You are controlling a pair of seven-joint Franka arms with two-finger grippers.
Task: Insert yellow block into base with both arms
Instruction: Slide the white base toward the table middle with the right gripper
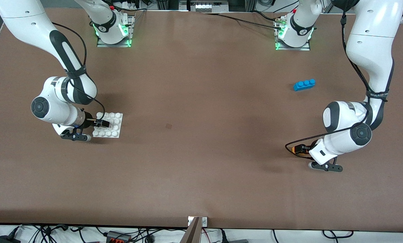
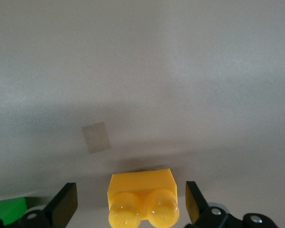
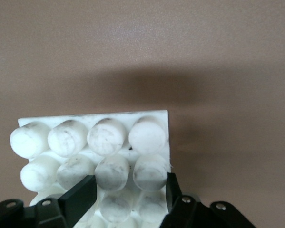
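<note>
The yellow block [image 2: 141, 195], with two round studs, lies on the table between the fingers [image 2: 65, 205] of my left gripper [image 2: 131, 205]. The gripper is open, with a gap on each side of the block. In the front view the left gripper [image 1: 300, 149] is low at the table near the left arm's end, around the block [image 1: 294, 151]. The white base [image 1: 115, 129] lies flat near the right arm's end. My right gripper [image 1: 102, 123] is down on it. In the right wrist view its fingers [image 3: 79, 195] press against two stud columns at one edge of the base [image 3: 165, 124], with the gripper [image 3: 130, 190] still closing on it.
A blue three-stud brick [image 1: 304, 84] lies farther from the front camera than the left gripper. A green brick [image 2: 6, 210] shows beside the left gripper in its wrist view. A small brown patch [image 1: 168, 126] marks the table's middle.
</note>
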